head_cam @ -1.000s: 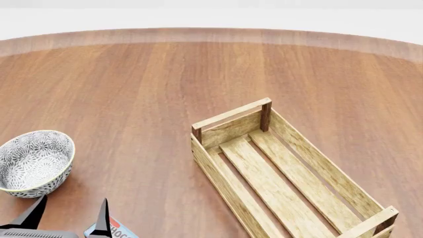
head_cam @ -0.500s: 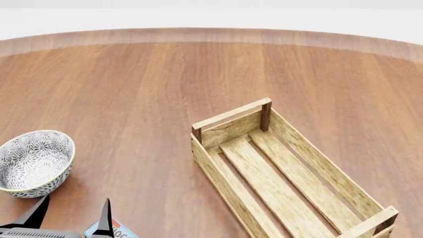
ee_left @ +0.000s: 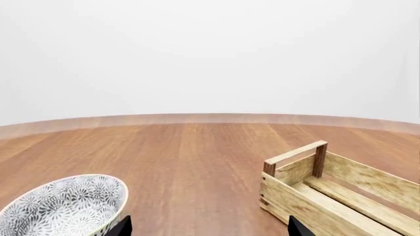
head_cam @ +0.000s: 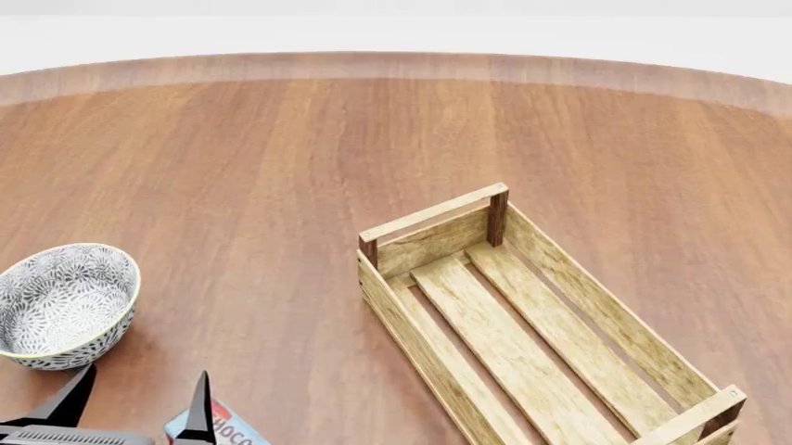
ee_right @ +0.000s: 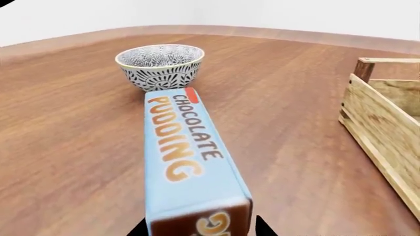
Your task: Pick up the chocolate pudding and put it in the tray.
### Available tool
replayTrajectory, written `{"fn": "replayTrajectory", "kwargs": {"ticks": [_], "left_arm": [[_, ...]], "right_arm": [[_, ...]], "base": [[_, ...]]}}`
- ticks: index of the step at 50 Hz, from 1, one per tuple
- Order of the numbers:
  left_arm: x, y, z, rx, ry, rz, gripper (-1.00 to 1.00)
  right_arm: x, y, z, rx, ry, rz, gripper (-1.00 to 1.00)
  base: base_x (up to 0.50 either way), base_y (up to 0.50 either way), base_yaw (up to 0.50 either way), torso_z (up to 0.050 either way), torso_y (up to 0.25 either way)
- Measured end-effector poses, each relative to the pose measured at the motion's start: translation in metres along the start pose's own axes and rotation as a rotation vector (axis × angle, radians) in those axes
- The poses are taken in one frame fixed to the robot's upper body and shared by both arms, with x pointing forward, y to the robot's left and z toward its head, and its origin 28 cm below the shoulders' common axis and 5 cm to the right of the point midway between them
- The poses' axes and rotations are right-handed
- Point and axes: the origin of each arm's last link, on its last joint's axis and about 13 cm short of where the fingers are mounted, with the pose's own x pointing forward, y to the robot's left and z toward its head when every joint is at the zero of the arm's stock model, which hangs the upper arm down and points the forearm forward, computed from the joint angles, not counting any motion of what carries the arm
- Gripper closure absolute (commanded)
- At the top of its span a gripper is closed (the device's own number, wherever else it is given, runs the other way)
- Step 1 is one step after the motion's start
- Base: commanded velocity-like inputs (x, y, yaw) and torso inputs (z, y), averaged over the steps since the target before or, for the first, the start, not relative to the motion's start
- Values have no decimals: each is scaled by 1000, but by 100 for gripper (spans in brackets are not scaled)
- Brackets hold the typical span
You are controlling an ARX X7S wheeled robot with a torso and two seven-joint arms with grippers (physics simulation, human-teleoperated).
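Note:
The chocolate pudding (ee_right: 187,152), a light-blue box with orange lettering, lies lengthwise between my right gripper's (ee_right: 200,227) fingertips, its far end pointing at the bowl. The fingertips press close on both of its sides. In the head view only a corner of the pudding (head_cam: 236,428) shows at the bottom edge, and the right gripper is out of frame there. My left gripper (head_cam: 139,403) is open and empty just left of the box, near the bowl; its fingertips also show in the left wrist view (ee_left: 208,227). The tray (head_cam: 421,348), a light-wood slatted crate, stands to the right, empty.
A grey-white patterned bowl (head_cam: 62,301) stands at the front left, close to my left gripper; it also shows in the left wrist view (ee_left: 66,204) and the right wrist view (ee_right: 159,64). The round wooden table (head_cam: 248,167) stretches far behind.
The pudding box has shifted slightly to the right and up in the head view. The left gripper has barely moved.

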Motion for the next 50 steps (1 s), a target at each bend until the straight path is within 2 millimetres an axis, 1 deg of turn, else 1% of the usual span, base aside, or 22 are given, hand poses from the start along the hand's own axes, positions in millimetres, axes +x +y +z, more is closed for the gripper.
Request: {"fn": "replayTrajectory", "kwargs": {"ticks": [9,17,31,41,50], "left_arm": [[0,0,1,0,-1,-1,-100],[0,1,1,-3,-2,1,-100],[-1,2,2,-6,-5,6,-100],[-1,3,1,-7,-3,9,-100],[-2,3,0,-9,-2,11,-100]], "right_arm": [[-2,-3,3,14,-6,-13,100],[-5,-13,19,18,-35,-54,100],[-9,-35,49,12,-91,-139,100],[-11,-53,62,12,-120,-213,100],[-13,-69,70,18,-136,-283,100]], "base": [[0,0,0,0,0],[0,0,0,0,0],[0,0,0,0,0],[0,0,0,0,0],[0,0,0,0,0]]}}
